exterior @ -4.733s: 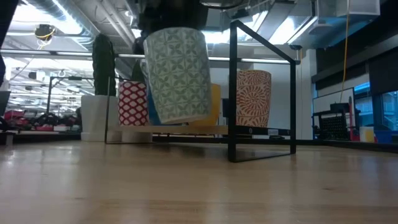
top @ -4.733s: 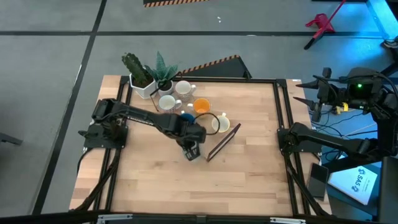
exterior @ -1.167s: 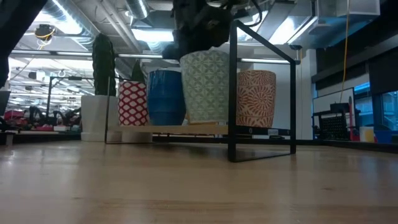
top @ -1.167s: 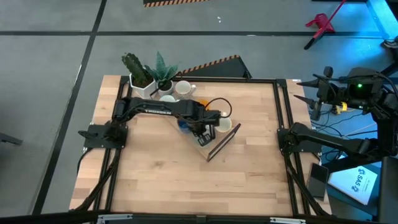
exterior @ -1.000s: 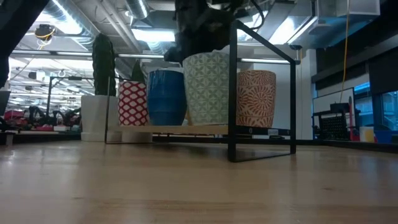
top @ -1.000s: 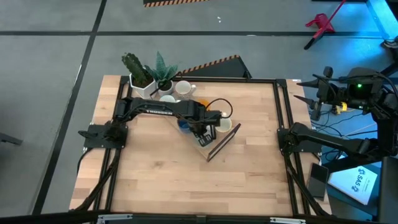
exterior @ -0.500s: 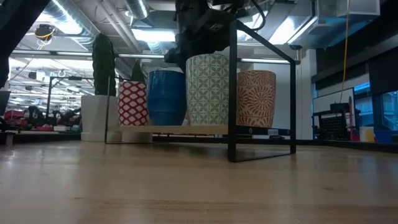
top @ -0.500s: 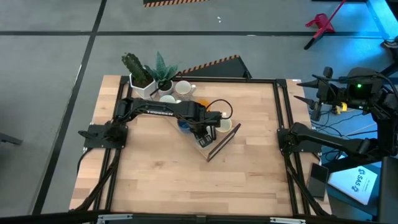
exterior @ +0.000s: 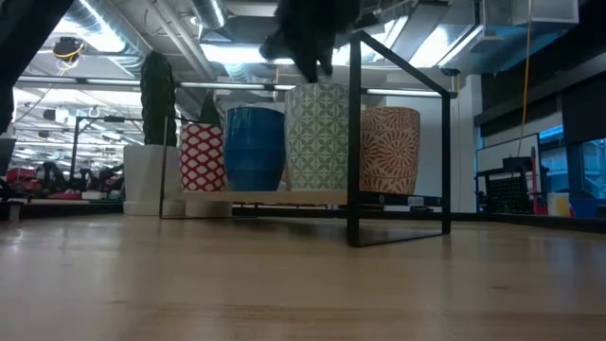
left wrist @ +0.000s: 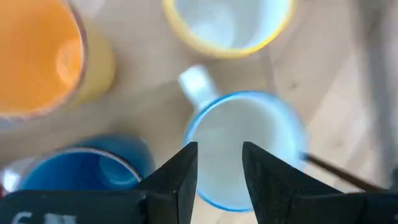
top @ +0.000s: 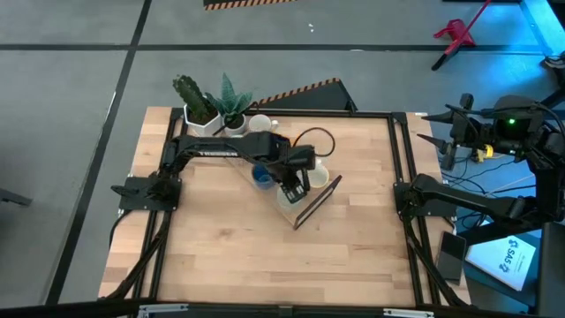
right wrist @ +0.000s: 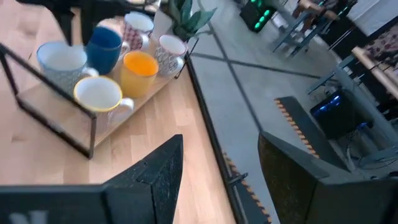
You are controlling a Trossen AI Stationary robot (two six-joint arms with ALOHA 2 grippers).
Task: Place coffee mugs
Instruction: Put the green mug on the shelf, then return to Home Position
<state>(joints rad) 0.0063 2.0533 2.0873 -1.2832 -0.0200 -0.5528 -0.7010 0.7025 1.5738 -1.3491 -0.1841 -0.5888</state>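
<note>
**Green mug down, left gripper clear above it**

Nearest the low camera, bare table [exterior: 284, 284] runs up to the black frame [exterior: 353, 142] and the wooden tray [exterior: 284, 197]. On the tray stand four mugs in a row: red mug [exterior: 202, 156], blue mug [exterior: 254, 149], green mug [exterior: 317, 137] and rust mug [exterior: 389, 150]. Further back is a white pot [exterior: 144, 178] with a cactus.

The left gripper [left wrist: 219, 180] hangs just above the green mug [left wrist: 245, 152], fingers parted and holding nothing. The orange mug [left wrist: 46, 59] and a yellow-rimmed mug [left wrist: 227, 22] sit just beyond. From above, the left gripper [top: 291, 187] is over the tray's near end. The right gripper [right wrist: 217, 180] waits at the table's right edge, open and empty.

Risks, as I judge them: the mugs stand close together, so a sideways retreat could catch the green mug's rim or handle and tip it against the blue one. The frame's top bar is beside the wrist, so a careless lift could strike it.

Against half a second ago, the dark gripper has risen off the green mug's rim, and the mug has stayed upright in place. Nearly five seconds ago that mug hung tilted in the air, ahead of the tray.
</note>
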